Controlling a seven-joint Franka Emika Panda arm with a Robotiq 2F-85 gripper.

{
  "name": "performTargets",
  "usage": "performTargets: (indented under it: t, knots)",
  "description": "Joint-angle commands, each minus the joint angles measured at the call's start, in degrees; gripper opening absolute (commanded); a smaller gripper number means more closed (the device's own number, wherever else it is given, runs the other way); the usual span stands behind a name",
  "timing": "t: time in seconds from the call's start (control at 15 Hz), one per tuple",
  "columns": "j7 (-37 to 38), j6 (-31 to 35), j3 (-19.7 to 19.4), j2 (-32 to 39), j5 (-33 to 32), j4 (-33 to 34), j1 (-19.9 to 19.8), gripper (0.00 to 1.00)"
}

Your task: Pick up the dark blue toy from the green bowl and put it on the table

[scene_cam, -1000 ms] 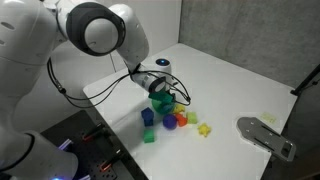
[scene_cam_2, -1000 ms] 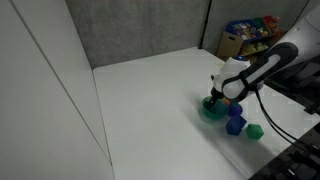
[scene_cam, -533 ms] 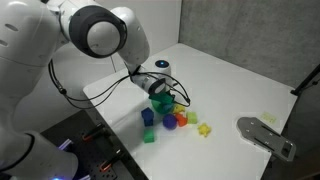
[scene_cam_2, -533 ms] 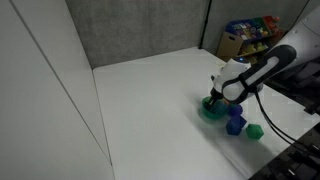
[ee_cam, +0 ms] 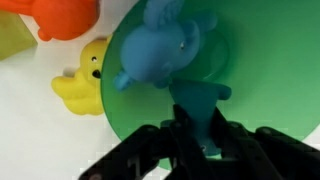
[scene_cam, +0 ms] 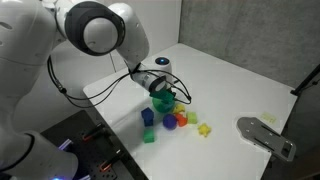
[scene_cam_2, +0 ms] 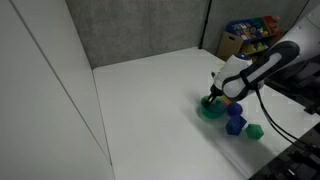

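**Wrist view: toy in the bowl, lift not yet made**

The small chunky dark blue-teal toy block [ee_cam: 165, 50] lies inside the round bright green bowl [ee_cam: 270, 90], with its lower end pointing toward the camera. The black jaws reach down into the bowl and sit close on either side of that lower end. Whether they pinch it or merely bracket it, I cannot tell. In both exterior views the arm's end hangs directly over the bowl [scene_cam: 162, 103] [scene_cam_2: 212, 113], with loose toys just beside it on the plain white tabletop [scene_cam_2: 150, 90]. A yellow duck-shaped toy [ee_cam: 85, 82] rests outside the rim. By my reading the approach is done. A sure grip, the lift and the set-down on the tabletop remain.
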Motion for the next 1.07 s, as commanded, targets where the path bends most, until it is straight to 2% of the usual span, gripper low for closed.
performTargets:
  t: [0.0, 0.33, 0.6, 1.0]
  knots:
    - [2.01, -0.62, 1.00, -4.34, -0.09, -2.70, -0.97, 0.07]
    - [2.24, -2.12, 2.55, -8.69, 0.48, -5.36, -1.83, 0.07]
    - [4.32, -1.81, 1.20, -12.48, 1.16, -7.67, -1.57, 0.07]
    - [4.63, -1.23, 0.42, -17.06, 2.30, -11.43, -3.86, 0.07]
